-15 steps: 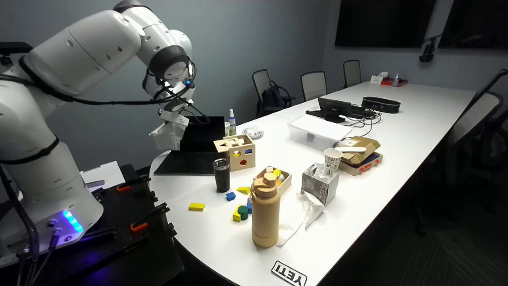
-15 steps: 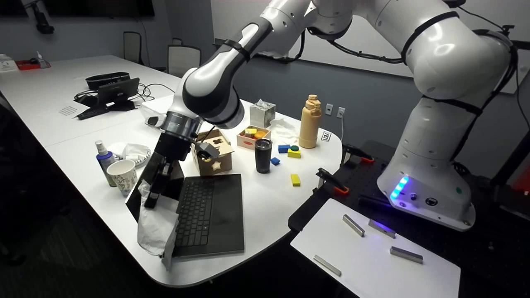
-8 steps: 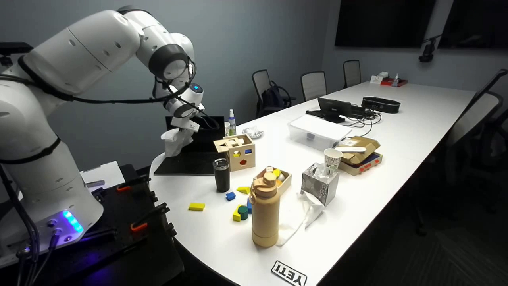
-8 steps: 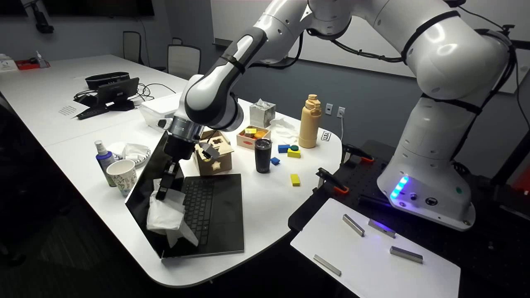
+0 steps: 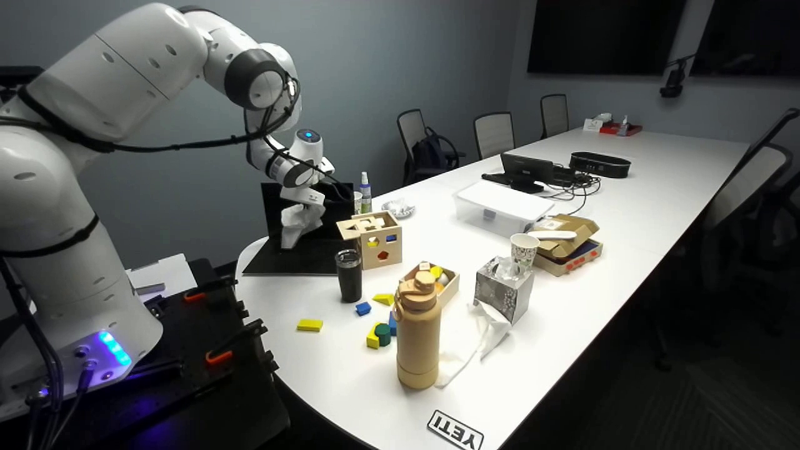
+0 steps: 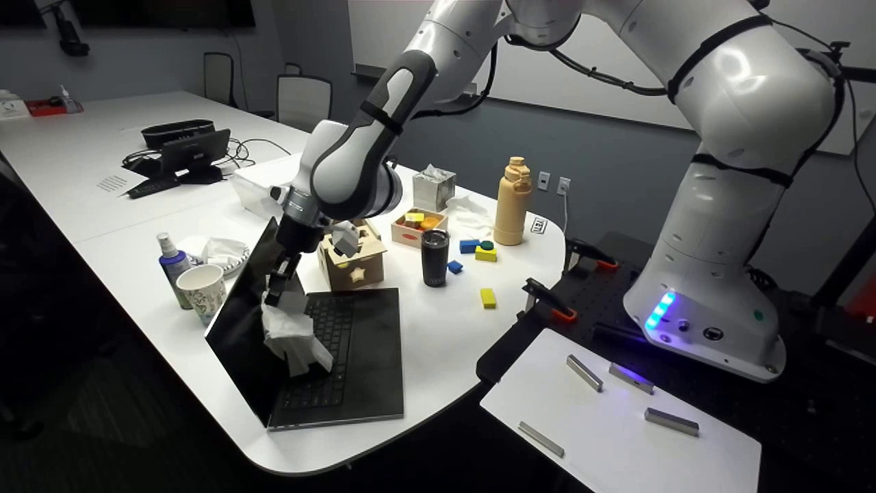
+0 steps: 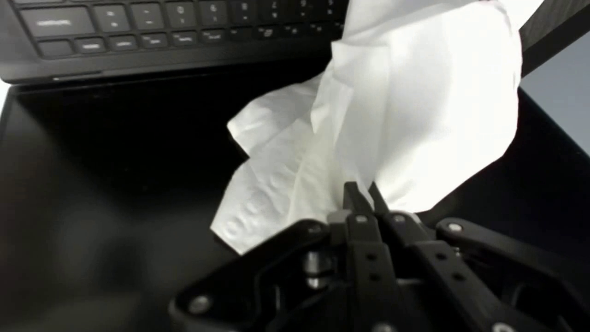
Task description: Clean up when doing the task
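My gripper (image 7: pixel 363 191) is shut on a crumpled white tissue (image 7: pixel 424 106); the tissue is pinched between the fingertips and fans out past them. In the exterior views the tissue (image 5: pixel 301 224) (image 6: pixel 291 332) hangs below the gripper (image 6: pixel 275 291) in front of the open laptop's dark screen (image 6: pixel 239 356). Its lower end hangs over the laptop's keyboard (image 6: pixel 328 335); I cannot tell whether it touches. In the wrist view the black screen (image 7: pixel 115 152) lies behind the tissue, with the keyboard (image 7: pixel 152 18) at the top edge.
Beside the laptop stand a spray bottle (image 6: pixel 174 267), a paper cup (image 6: pixel 203 291), a plate (image 6: pixel 239 260) with tissue, a wooden shape box (image 6: pixel 356 267) and a black tumbler (image 6: pixel 434 257). Several blocks, a tan bottle (image 5: pixel 419 337) and a tissue box (image 5: pixel 505 290) stand farther along.
The gripper and held tissue have moved from the screen's outer side across it toward the shape box. The tissue now hangs in front of the screen and over the keyboard. The grip stays shut.
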Controlling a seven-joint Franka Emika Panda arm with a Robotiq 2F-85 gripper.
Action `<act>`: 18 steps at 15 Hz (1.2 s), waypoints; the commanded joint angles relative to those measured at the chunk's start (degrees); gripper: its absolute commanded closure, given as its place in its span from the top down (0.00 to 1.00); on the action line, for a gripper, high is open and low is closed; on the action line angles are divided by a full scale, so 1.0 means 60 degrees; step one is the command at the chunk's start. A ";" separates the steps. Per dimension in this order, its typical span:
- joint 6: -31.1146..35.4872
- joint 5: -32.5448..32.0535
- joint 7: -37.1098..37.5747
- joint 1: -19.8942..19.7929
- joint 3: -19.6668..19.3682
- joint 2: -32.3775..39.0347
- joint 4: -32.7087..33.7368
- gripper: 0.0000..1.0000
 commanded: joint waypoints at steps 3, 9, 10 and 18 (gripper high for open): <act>0.0714 -0.0185 0.1791 0.1577 -0.2090 -0.1622 -0.0603 0.00; 0.0341 -0.0320 0.3188 0.3825 -0.4734 -0.2166 -0.0523 0.00; 0.0246 -0.0349 0.3383 0.4172 -0.5107 -0.2150 -0.0497 0.00; 0.0031 -0.0538 0.4456 0.5918 -0.6715 -0.1399 -0.0072 0.00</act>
